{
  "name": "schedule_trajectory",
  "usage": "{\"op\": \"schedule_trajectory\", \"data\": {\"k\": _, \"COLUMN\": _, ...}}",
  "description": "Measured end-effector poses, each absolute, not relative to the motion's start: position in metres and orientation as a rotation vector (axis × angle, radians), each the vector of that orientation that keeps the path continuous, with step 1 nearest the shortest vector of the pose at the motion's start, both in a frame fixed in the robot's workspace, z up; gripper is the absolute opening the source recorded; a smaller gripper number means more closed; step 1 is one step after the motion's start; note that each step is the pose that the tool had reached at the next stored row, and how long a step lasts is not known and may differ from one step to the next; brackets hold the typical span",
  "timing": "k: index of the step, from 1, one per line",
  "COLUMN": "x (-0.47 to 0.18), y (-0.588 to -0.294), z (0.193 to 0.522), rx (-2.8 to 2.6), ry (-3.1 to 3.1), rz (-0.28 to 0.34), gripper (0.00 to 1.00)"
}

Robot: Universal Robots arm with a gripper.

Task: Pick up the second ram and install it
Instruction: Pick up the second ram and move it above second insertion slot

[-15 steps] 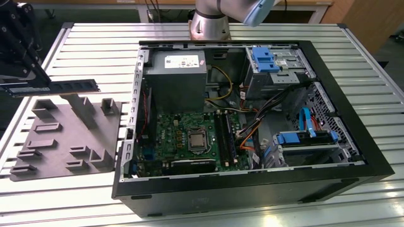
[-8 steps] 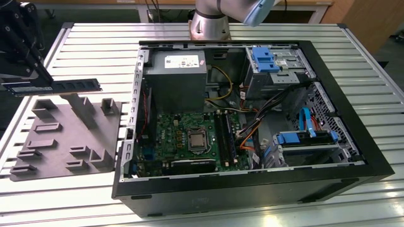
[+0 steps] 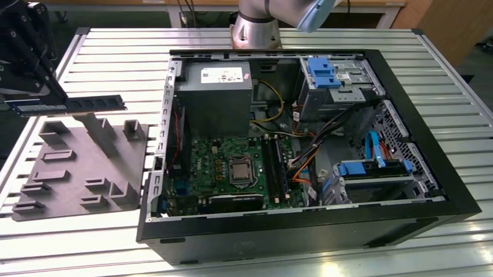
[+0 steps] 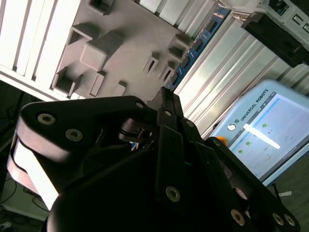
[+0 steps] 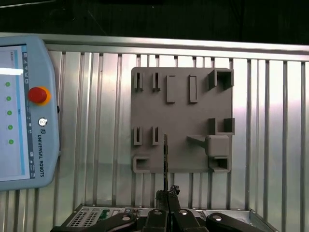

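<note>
Second ram (image 3: 85,104) — clamped in the gripper (image 5: 166,193), seemingly clear of the grey tray (image 3: 69,173); motherboard (image 3: 216,167) inside open case (image 3: 308,222).

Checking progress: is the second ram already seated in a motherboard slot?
No, the end effector holds the second ram over the grey tray.

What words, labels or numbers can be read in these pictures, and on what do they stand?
Control tablet: a maker's name on its frame; screen text too small to read.
Power supply label: too small to read.
Memory stick in the gripper: nothing readable.
</note>
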State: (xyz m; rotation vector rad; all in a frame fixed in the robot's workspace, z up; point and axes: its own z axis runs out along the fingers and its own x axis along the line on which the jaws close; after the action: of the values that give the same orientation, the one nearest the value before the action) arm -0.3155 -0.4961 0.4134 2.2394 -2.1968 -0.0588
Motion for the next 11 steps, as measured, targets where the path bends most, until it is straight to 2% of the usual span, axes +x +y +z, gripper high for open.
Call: {"op": "schedule_trajectory", "data": {"k": 11, "x": -0.3128, "y": -0.4929, "z": 0.4134, "rx": 2.239, "ry": -2.197, "rz": -0.059, "gripper": 0.12}}
